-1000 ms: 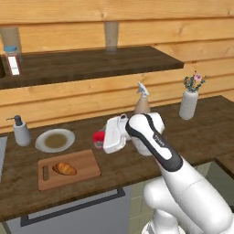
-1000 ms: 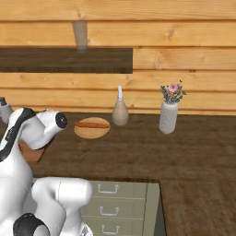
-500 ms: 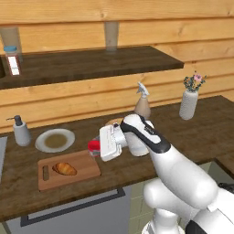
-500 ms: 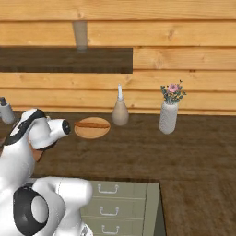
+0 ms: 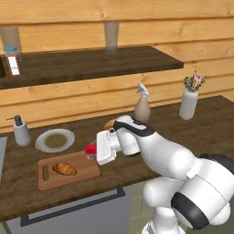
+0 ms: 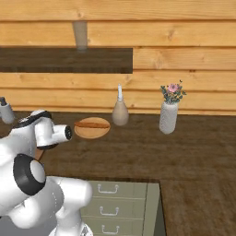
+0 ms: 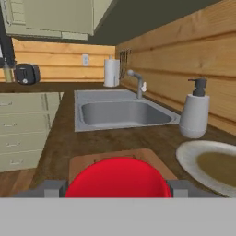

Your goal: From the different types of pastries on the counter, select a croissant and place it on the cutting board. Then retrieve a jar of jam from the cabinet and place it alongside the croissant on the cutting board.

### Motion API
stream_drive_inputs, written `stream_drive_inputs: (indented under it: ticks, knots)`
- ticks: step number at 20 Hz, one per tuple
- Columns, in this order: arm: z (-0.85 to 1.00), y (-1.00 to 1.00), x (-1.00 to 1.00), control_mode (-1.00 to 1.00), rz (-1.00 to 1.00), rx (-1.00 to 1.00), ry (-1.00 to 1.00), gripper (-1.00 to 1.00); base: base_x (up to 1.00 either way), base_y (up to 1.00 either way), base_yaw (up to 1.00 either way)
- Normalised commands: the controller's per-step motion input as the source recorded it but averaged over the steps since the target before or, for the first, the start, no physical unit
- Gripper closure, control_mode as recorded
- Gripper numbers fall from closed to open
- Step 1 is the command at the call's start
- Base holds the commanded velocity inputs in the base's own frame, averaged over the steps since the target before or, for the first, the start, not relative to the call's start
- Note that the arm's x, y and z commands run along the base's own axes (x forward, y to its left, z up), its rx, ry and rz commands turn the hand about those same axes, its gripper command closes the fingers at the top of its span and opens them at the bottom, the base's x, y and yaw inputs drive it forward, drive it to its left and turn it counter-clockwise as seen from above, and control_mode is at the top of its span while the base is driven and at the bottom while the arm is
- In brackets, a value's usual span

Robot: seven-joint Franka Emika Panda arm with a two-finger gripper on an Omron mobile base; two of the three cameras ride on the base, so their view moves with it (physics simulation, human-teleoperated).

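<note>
The croissant (image 5: 65,169) lies golden-brown on the left half of the cutting board (image 5: 50,180), whose slot handle is at its left end. My gripper (image 5: 92,152) is shut on the jar of jam (image 5: 90,150) and holds it just over the board's right end. In the hand view the jar's red lid (image 7: 117,177) sits between my fingertips (image 7: 48,188), with the board (image 7: 80,161) right under it. The long thin pastry stick (image 6: 92,124) rests on a round wooden plate (image 6: 92,131) further back on the dark counter (image 5: 210,123).
A white plate (image 5: 55,140) and a soap dispenser (image 5: 20,130) stand behind the board. A sink (image 7: 122,113) lies beyond them. A spray bottle (image 5: 142,107) and a flower vase (image 5: 189,101) stand at the back right. A wall shelf (image 5: 91,64) hangs overhead, and an olive-grey wall cabinet (image 7: 60,16) is far left.
My arm has swung left and down with the red jar, bringing it from above the counter beside the board to just over the board's right end.
</note>
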Motion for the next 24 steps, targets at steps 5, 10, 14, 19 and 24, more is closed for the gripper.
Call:
stream_drive_inputs:
  ticks: [5, 10, 14, 19, 24]
  knots:
    - [-0.30, 0.05, 0.38, -1.00, 0.04, 0.04, 0.00, 1.00, 0.00, 0.00, 0.00]
    - [-0.36, 0.17, 0.38, -1.00, 0.07, 0.04, 0.00, 1.00, 0.00, 0.00, 0.00]
    - [-0.24, 0.13, 0.28, -1.00, 0.08, 0.04, 0.01, 1.00, 0.00, 0.00, 0.00]
    - [-0.25, 0.16, 0.42, -1.00, 0.07, 0.08, 0.02, 1.00, 0.00, 0.00, 0.00]
    - [-0.35, 0.22, 0.41, -1.00, 0.05, 0.03, 0.01, 1.00, 0.00, 0.00, 0.00]
